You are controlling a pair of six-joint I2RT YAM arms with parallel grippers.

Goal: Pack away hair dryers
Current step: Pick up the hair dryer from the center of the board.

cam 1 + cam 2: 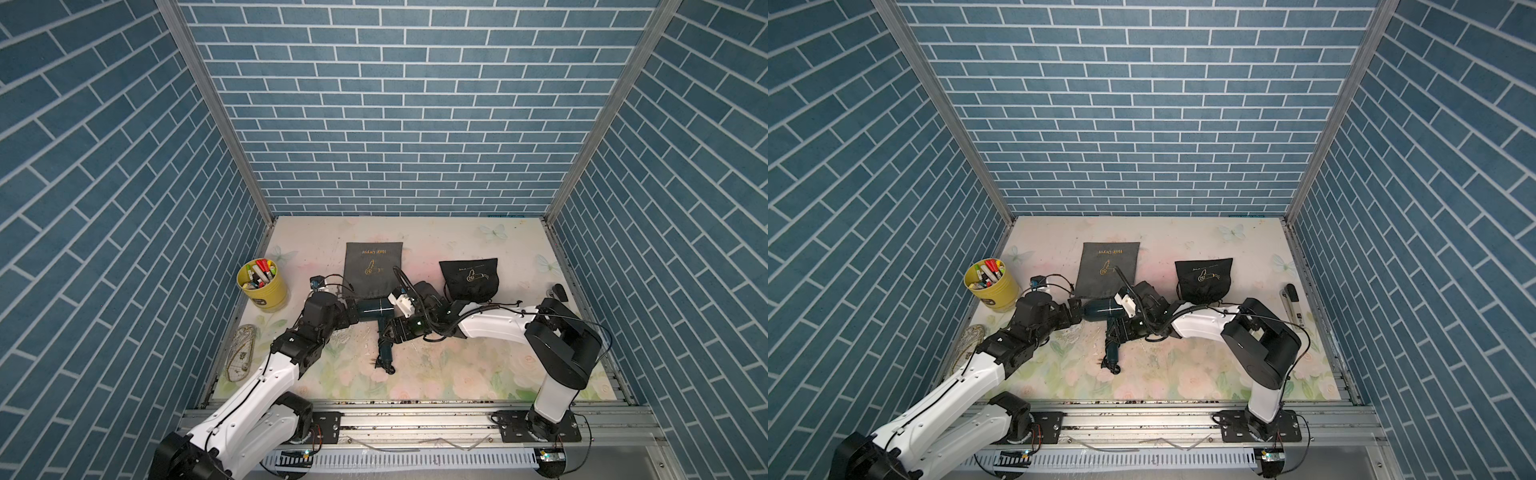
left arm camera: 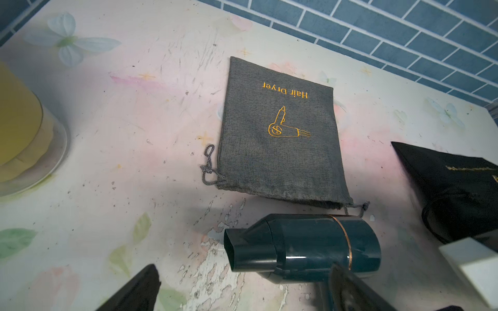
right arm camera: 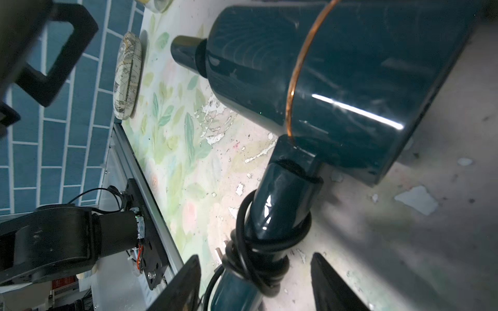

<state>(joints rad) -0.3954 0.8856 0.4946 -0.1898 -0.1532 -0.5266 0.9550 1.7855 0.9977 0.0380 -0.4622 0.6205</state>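
On the floral worktop (image 1: 457, 249) we judge ourselves halfway at best: the teal dryer (image 1: 374, 309) lies unbagged, nozzle below our wide-open left claw (image 2: 242, 269), handle straddled by our part-open, empty right claw (image 3: 255, 257), grey pouch (image 2: 277, 134) beyond flat, black pouch (image 1: 469, 278) bulging.

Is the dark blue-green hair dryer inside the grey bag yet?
No, the teal hair dryer lies out on the table, just outside the flat grey pouch.

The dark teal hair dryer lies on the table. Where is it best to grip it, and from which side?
Probably the handle of the teal hair dryer, from above, jaws across its width: it lies flat and is slim, while the barrel is wide and glossy.
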